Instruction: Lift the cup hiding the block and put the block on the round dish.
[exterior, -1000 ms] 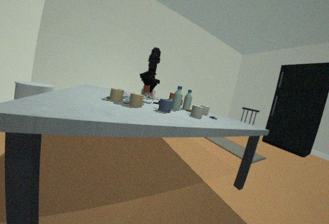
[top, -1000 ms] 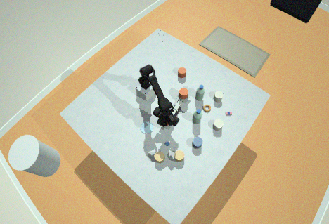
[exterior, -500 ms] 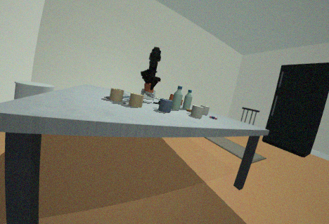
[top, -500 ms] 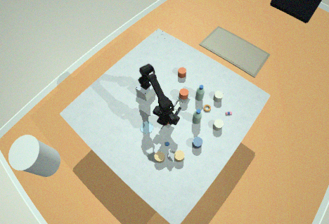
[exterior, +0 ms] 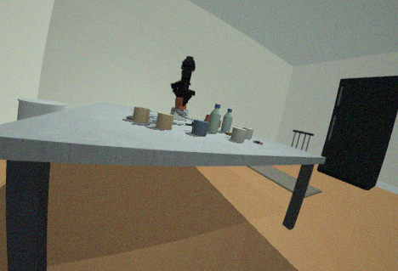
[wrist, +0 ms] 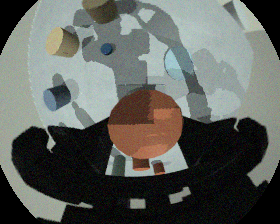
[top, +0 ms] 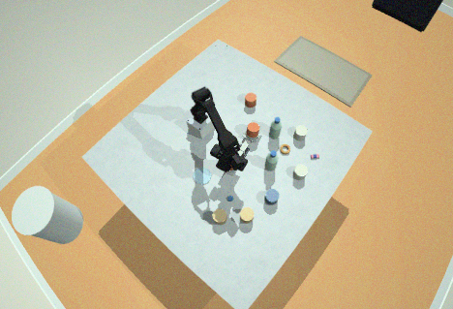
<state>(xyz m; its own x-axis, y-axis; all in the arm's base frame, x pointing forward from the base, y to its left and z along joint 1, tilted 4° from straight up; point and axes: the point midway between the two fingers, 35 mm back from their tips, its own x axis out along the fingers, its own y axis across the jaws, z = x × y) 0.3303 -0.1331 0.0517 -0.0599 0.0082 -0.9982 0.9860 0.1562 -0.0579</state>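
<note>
My gripper (top: 231, 166) (wrist: 143, 115) is shut on an orange-red cup (exterior: 180, 103) (wrist: 145, 142), held above the table. In the top view the arm hides nearly all of this cup. The other orange-red cup (top: 253, 130) stands on the far end of the small balance. The balance's pale parts (top: 243, 149) show beside the gripper, partly covered by it. The round light-blue dish (top: 202, 176) (wrist: 177, 64) lies on the table, left of the gripper in the top view, with no cup above it. I cannot make out the block in any view.
Another orange-red cup (top: 251, 100) stands behind the balance. Two bottles (top: 275, 129) (top: 271, 162), two white cups (top: 300, 134) (top: 300, 171), an orange ring (top: 285, 149) and a blue cup (top: 272, 197) stand or lie right. Two tan cups (top: 220, 217) (top: 247, 215) and a small blue object (top: 229, 199) are nearer.
</note>
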